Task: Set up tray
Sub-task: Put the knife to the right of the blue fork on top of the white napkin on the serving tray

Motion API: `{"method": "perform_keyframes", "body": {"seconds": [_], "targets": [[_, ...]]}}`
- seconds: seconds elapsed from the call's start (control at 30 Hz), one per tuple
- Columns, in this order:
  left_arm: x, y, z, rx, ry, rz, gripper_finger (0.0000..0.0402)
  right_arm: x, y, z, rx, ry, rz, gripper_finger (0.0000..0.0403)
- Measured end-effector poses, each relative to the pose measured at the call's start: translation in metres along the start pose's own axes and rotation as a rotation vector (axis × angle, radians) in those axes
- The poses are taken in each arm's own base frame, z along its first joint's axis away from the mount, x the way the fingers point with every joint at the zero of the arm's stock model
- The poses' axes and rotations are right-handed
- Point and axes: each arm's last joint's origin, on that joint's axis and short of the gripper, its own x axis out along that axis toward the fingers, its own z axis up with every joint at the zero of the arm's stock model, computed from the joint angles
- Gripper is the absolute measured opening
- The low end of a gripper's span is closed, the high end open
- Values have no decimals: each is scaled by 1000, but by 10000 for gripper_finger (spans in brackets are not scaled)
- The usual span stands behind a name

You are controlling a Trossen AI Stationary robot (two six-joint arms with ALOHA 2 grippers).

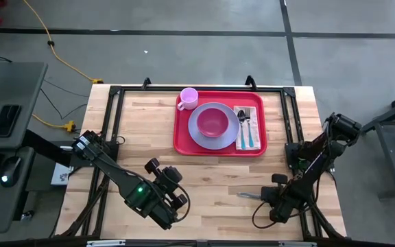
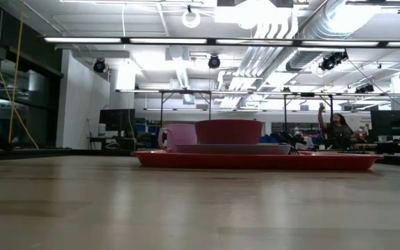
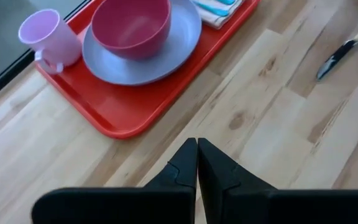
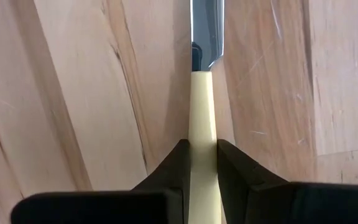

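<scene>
**Right gripper closed on a knife handle, tray nearly set**

Right gripper (image 4: 204, 163) lies low over the near right part of the wooden table (image 1: 211, 182), its two dark fingers pressed against either side of a cream-handled knife (image 4: 202, 112); the metal blade points away from the wrist along the boards. Left gripper (image 3: 197, 163) waits over the near left part of the table, fingers clenched together on nothing.

Tray (image 1: 184, 140), bright red with a raised rim, rests at the far middle of the table. It carries a pink mug (image 1: 188, 98) in its far left corner, a lavender plate (image 1: 197, 130) with a dark pink bowl (image 1: 213, 121) on it, and a napkin (image 1: 252, 113) along its right side bearing teal-handled cutlery (image 1: 247, 130).

Handling, as judged: the knife is light, stiff and slim, with a smooth handle that may twist or slip in a narrow pinch. Mid-handle, as gripped here, looks the sound hold. The tray itself appears rigid plastic, loaded with loose ware, and is best left undisturbed.
</scene>
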Motion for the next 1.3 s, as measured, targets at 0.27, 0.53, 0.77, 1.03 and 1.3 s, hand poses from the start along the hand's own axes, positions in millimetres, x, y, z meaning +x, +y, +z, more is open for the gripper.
{"method": "perform_keyframes", "body": {"seconds": [0.27,0.53,0.77,1.03,1.3], "targets": [[-5,2,6,-20,-32,-40,40,0,1,0,30,-1,16,43],[-15,25,21,1,-88,-153,40,0,1,1,37,-16,6,44],[2,50,0,-74,-120,-339,40,0,0,2,63,-30,-5,39],[25,80,-39,-172,-210,-558,40,0,-2,1,148,-30,-23,35],[45,97,-68,-194,-233,-615,40,0,-1,1,258,-20,-17,34]]}}
